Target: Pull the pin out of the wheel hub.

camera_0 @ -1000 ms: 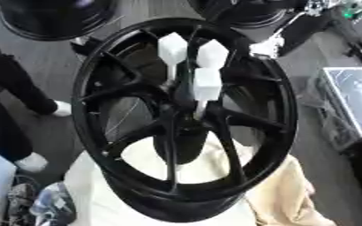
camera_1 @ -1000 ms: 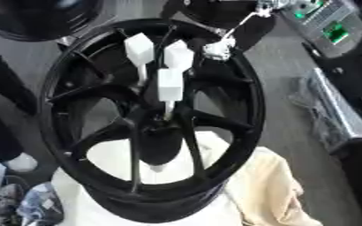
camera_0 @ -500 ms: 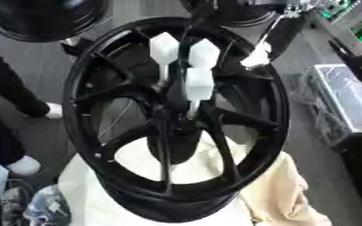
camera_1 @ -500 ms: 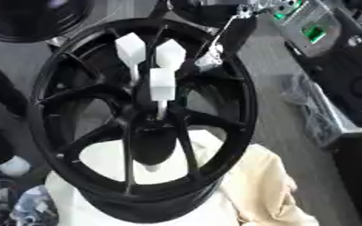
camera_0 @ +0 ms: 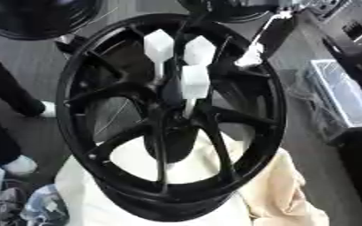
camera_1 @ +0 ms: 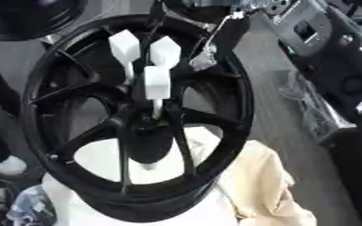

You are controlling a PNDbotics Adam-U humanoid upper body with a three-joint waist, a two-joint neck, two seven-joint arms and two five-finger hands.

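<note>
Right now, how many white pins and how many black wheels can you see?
White pins: 3
Black wheels: 3, the big one in front, another in the far left corner and part of one at the top centre
Total: 6

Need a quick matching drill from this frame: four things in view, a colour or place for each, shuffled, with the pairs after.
Things:
1. wheel
2. pins
3. cloth
4. clear bin

Descriptions:
A. cream, under the wheel's lower right edge
B. black, spoked, filling the middle of the view
C. on the floor at the right, beside the wheel
D. white blocky heads on thin stems, standing up from the hub

Pairs: 1-B, 2-D, 3-A, 4-C

A robot hand shows in both eye views.
</note>
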